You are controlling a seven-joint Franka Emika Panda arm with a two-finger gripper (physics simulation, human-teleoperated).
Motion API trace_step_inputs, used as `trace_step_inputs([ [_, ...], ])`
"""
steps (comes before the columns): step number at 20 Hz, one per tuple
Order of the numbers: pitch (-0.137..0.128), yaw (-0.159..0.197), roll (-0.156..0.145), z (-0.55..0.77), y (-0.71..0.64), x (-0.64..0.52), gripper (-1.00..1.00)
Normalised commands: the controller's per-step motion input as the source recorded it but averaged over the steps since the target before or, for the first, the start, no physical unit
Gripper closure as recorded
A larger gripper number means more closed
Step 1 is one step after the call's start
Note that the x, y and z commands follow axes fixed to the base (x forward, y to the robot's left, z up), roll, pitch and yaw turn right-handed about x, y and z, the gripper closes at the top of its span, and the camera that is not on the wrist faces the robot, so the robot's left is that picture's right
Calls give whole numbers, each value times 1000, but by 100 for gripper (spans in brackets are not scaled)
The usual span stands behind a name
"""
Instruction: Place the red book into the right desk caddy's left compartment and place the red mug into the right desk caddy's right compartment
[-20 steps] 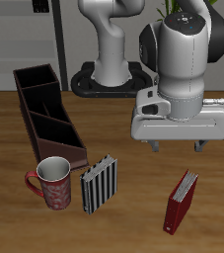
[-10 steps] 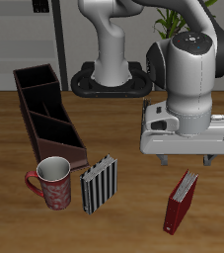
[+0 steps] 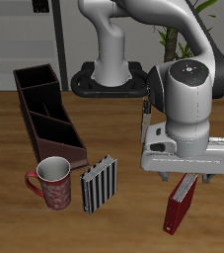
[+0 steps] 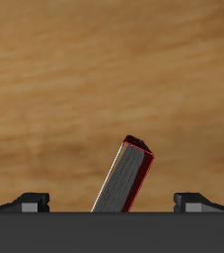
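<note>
The red book [image 3: 177, 210] stands upright near the table's front edge; its pale page edges show in the wrist view [image 4: 125, 178]. My gripper [image 3: 186, 178] hangs open just above the book's top, fingers apart on either side, touching nothing. The red mug [image 3: 52, 182] stands near the front, at the near end of the right desk caddy [image 3: 46, 114], a long maroon box with three sections. Its left compartment [image 3: 47, 111] is the middle section and holds nothing I can see.
A black-and-white striped book [image 3: 99, 184] stands between the mug and the red book. The robot's base [image 3: 109, 74] is at the table's back, with a plant behind it.
My gripper has moved toward the table's front edge and lower, from behind the red book to right over it. The book, mug and caddy have not moved.
</note>
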Motion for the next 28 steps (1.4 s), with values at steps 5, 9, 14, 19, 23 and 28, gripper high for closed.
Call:
trace_step_inputs([
  [5, 14, -71, -23, -233, -145, 19, -100],
  [9, -4, 5, 6, -247, -26, -12, -100],
  [14, -3, 5, -4, -230, -13, 7, -100],
  [19, 18, 14, 9, -311, 31, -19, -100],
  [23, 38, -10, 7, -347, 35, -2, 100],
  [28, 7, 1, 9, -20, 7, -50, 100],
])
